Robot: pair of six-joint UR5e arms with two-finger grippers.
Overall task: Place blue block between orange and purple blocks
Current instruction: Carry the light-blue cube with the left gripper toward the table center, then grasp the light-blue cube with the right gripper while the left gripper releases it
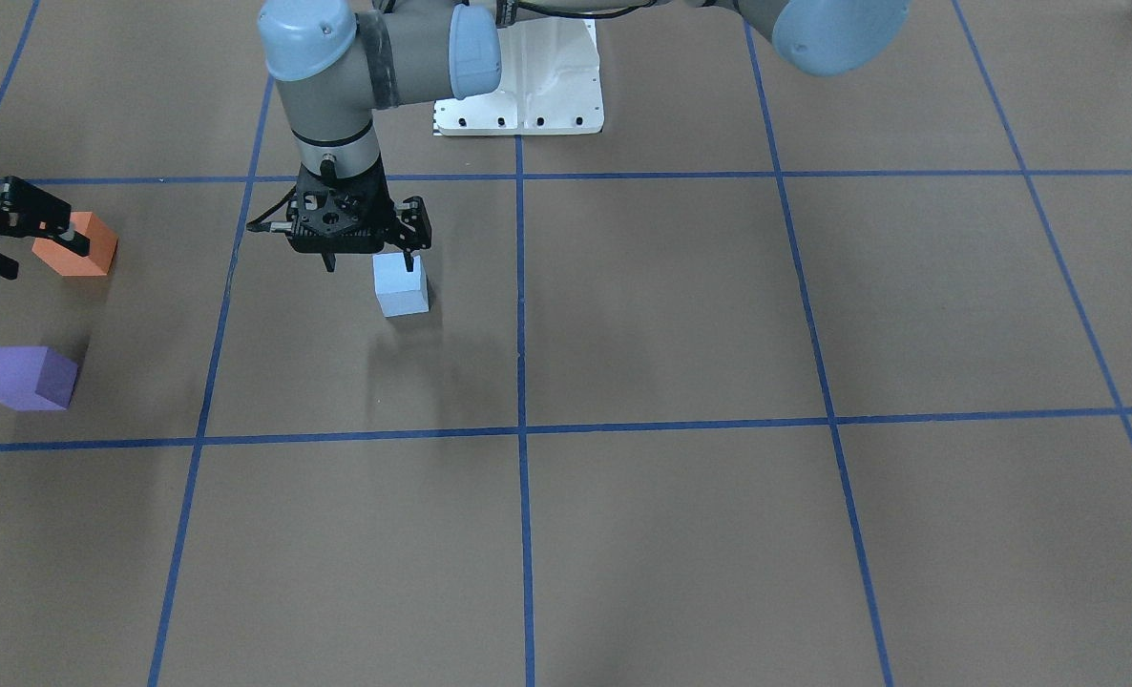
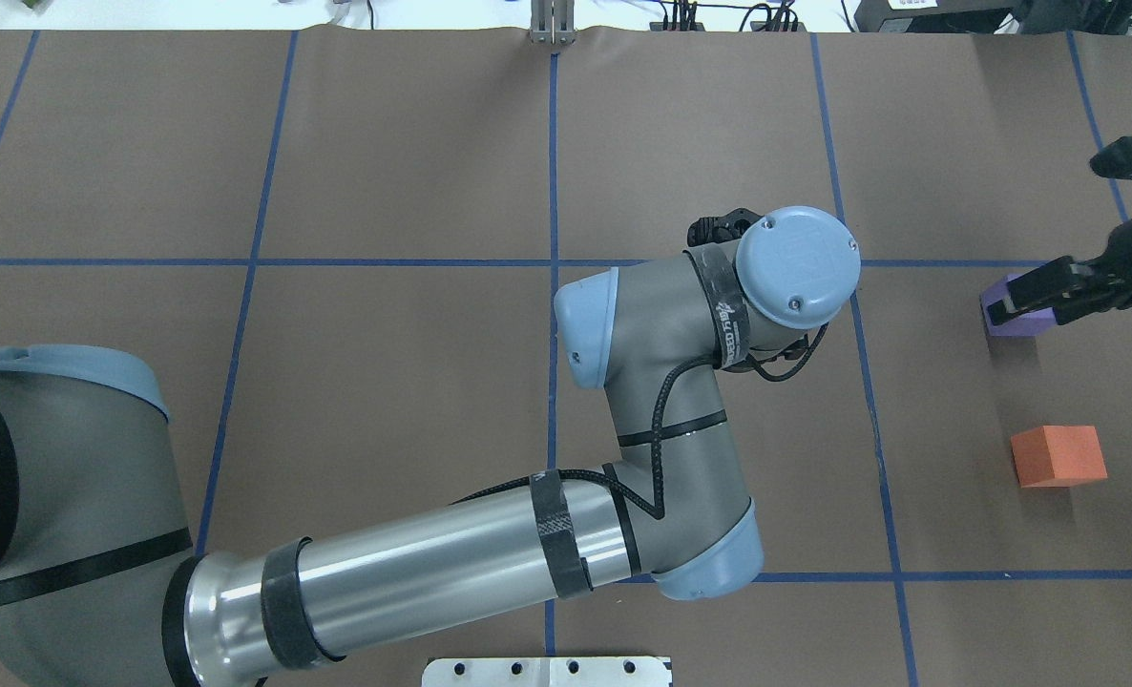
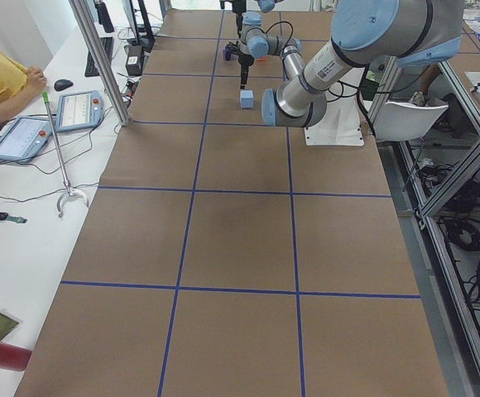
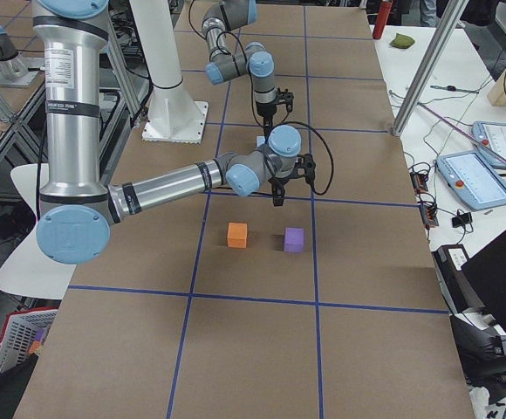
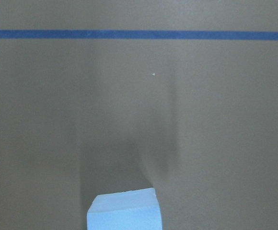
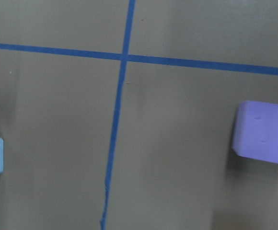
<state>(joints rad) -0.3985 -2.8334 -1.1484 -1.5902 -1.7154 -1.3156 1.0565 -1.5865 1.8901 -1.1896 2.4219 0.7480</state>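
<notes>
The blue block (image 1: 401, 284) rests on the table; it shows at the bottom of the left wrist view (image 5: 124, 212) and is hidden under the arm in the overhead view. My left gripper (image 1: 371, 258) hovers just above and behind it, fingers apart and empty. The orange block (image 1: 84, 256) and the purple block (image 1: 30, 379) lie apart on the robot's right side, with a gap between them (image 2: 1058, 456) (image 2: 1013, 320). My right gripper (image 1: 39, 252) hangs open and empty above those two blocks. The right wrist view shows the purple block (image 6: 263, 134).
Brown table surface with a blue tape grid (image 1: 520, 429). The white robot base plate (image 1: 518, 86) sits at the near edge. The left arm's long forearm (image 2: 413, 563) stretches across the table's middle into the right half.
</notes>
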